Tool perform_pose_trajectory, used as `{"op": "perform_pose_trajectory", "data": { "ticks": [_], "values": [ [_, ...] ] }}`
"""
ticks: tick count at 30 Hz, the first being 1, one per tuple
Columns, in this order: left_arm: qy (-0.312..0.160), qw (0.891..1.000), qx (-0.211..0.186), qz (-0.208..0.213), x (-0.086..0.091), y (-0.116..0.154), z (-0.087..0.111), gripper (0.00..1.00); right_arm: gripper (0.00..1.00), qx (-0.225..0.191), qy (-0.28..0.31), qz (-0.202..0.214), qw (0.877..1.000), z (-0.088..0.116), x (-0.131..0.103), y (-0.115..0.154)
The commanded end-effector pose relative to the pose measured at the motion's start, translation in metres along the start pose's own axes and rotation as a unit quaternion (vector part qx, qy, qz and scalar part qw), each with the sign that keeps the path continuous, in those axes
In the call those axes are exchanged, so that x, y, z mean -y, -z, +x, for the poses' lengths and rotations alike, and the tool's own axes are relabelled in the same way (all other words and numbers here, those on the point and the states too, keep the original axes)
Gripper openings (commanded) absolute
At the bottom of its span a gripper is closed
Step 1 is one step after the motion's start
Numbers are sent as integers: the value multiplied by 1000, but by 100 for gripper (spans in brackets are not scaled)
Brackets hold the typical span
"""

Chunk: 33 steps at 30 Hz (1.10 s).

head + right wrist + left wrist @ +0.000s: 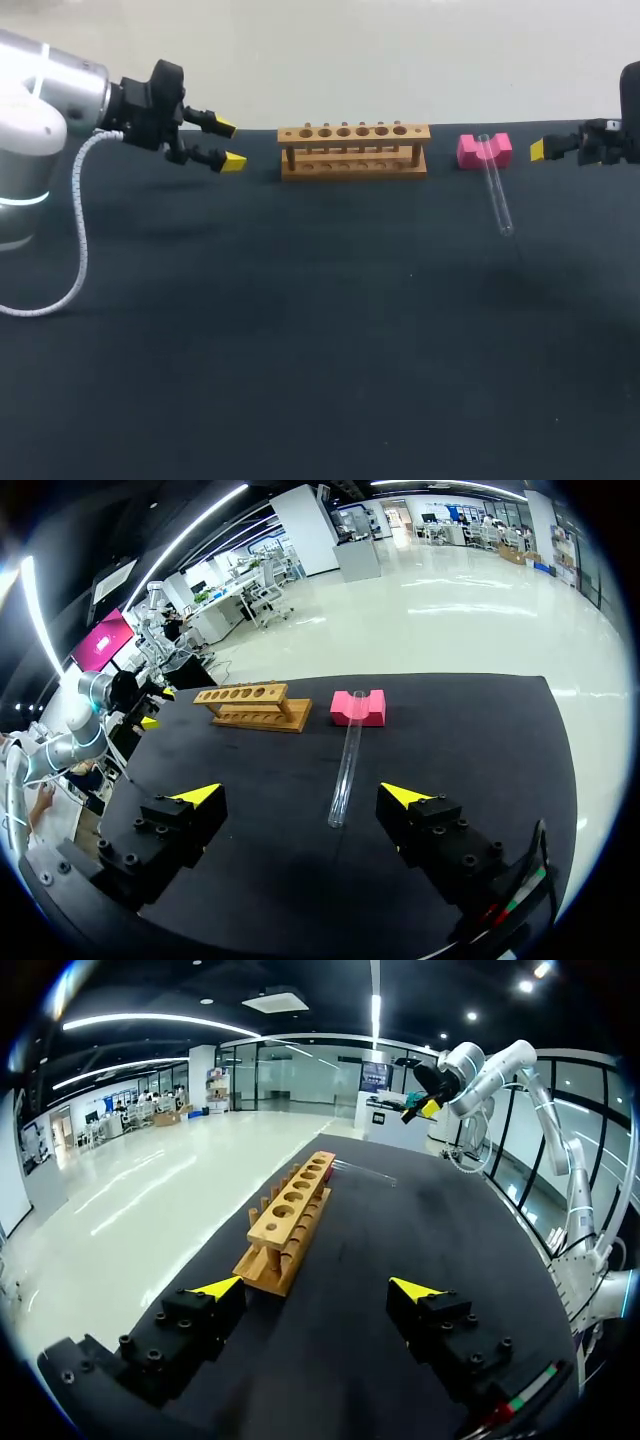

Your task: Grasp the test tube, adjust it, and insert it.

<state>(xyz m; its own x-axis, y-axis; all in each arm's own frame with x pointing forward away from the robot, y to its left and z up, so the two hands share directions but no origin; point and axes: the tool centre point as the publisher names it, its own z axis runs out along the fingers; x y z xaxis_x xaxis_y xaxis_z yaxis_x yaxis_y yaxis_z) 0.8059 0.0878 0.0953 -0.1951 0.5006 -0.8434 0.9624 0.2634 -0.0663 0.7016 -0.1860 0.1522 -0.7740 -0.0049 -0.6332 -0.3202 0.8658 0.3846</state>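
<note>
A clear test tube [496, 190] lies on the dark table, its open end propped in the notch of a pink block [485, 150]. A wooden rack [354, 150] with a row of holes stands at the back middle, nothing in it. My left gripper [229, 145] hovers open just left of the rack. My right gripper [540, 150] is open at the right edge, just right of the pink block. In the right wrist view the tube [346, 765] lies ahead of the open gripper [300, 795], between its fingers' lines, with the block [358, 707] and rack [252, 706] beyond. The left wrist view has the rack [290, 1215] ahead of the open gripper [315, 1288].
The dark table [300, 350] stretches wide in front of the rack and tube. A white cable [78, 250] hangs from my left arm down to the table at the left.
</note>
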Motion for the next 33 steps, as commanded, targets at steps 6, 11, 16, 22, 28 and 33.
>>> {"op": "perform_pose_trajectory", "data": {
  "ticks": [6, 11, 16, 22, 28, 33],
  "values": [
    [-1, 1000, 1, -2, 1, 0, 1, 100, 100, 0, 0, 0, 1000, 0, 0, 0],
    [-1, 1000, 1, -2, 1, 0, 1, 100, 100, 0, 0, 0, 1000, 0, 0, 0],
    [-1, 1000, 1, -2, 1, 0, 1, 100, 100, 0, 0, 0, 1000, 0, 0, 0],
    [-1, 1000, 1, -2, 1, 0, 1, 100, 100, 0, 0, 0, 1000, 0, 0, 0],
    [-1, 1000, 1, -2, 1, 0, 1, 100, 100, 2, -2, 3, 1000, 0, -1, -1],
    [-1, 1000, 1, -2, 1, 0, 1, 100, 100, 13, 3, 75, 997, 3, -8, -11]
  ]
}}
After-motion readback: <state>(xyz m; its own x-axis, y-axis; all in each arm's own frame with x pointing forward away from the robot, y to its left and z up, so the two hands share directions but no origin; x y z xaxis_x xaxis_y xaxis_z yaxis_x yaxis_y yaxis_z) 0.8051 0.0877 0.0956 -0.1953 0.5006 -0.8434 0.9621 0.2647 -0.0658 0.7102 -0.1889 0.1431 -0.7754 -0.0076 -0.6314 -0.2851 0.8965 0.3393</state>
